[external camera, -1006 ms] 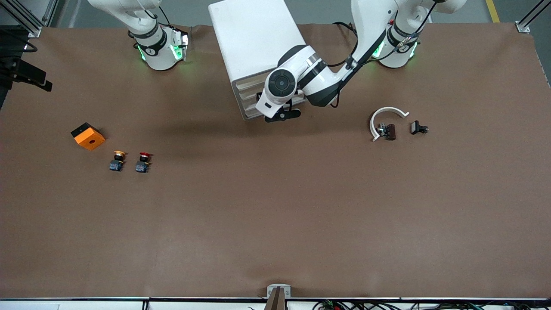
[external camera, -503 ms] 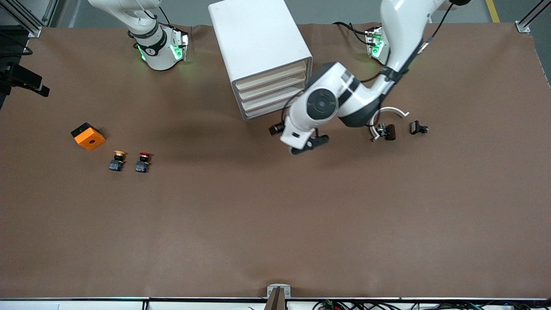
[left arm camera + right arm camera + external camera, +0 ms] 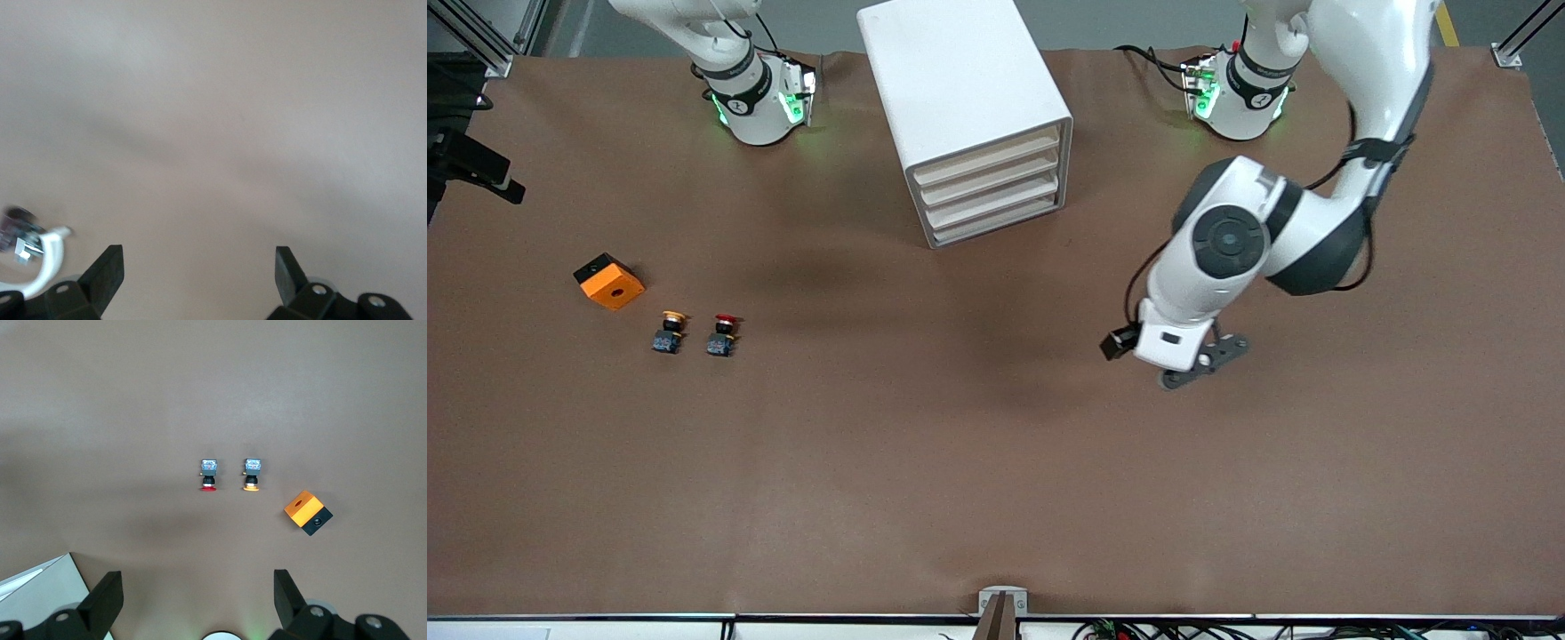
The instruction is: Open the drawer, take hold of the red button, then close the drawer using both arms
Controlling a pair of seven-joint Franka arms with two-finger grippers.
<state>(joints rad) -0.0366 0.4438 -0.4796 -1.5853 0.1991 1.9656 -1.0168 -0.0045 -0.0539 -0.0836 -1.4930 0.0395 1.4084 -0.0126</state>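
The white cabinet (image 3: 965,98) stands between the two arm bases, and its four beige drawer fronts (image 3: 989,182) are all shut. The red-capped button (image 3: 723,332) lies on the brown mat toward the right arm's end, beside a yellow-capped one (image 3: 669,331). The right wrist view shows that red button (image 3: 209,477) from high above, with my right gripper (image 3: 198,600) open and holding nothing. My left gripper (image 3: 1202,366) hangs over bare mat, away from the cabinet. In its own view the left gripper (image 3: 199,270) is open, with only mat between its fingers.
An orange cube (image 3: 608,281) with a hole sits beside the buttons, toward the right arm's end. A white curved ring (image 3: 48,265) with a small dark part shows in the left wrist view; the left arm covers it in the front view. The cabinet's corner (image 3: 37,593) shows in the right wrist view.
The left arm has swung from the cabinet's drawer fronts out over the mat toward its own end of the table, and now covers the white ring. Nothing else moved.
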